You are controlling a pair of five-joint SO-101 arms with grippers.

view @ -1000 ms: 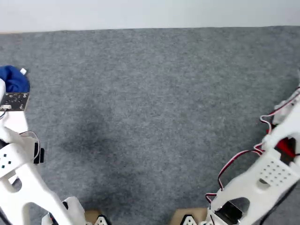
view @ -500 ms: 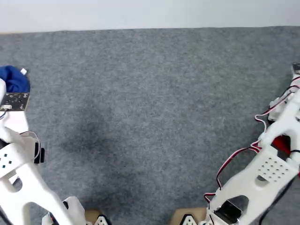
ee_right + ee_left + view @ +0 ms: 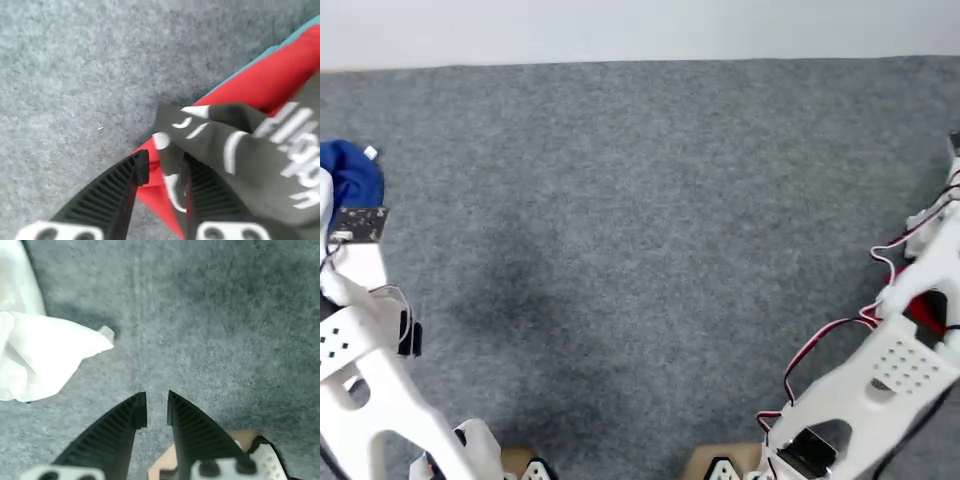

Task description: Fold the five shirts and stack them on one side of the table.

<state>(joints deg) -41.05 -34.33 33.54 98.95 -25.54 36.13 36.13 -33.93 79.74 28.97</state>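
Note:
A dark grey shirt [image 3: 250, 165] with white print lies on a red shirt [image 3: 260, 85] that has a teal edge [image 3: 262, 54] under it. My right gripper [image 3: 167, 172] is shut on a fold of the dark grey shirt at its corner. In the high view the right arm [image 3: 900, 370] stands at the table's right edge, with a bit of red shirt [image 3: 923, 312] beside it. My left gripper [image 3: 156, 410] hangs slightly open over bare felt, apart from a white shirt [image 3: 35, 355]. A blue shirt [image 3: 350, 172] lies at the far left edge by the left arm [image 3: 360, 350].
Grey felt [image 3: 650, 220] covers the whole table between the two arms. A white wall runs along the far edge [image 3: 640, 30]. Red and white cables [image 3: 830, 340] hang along the right arm.
The right arm swung a little toward the table's middle, then back toward the right edge. The left arm's wrist shifted slightly toward the front.

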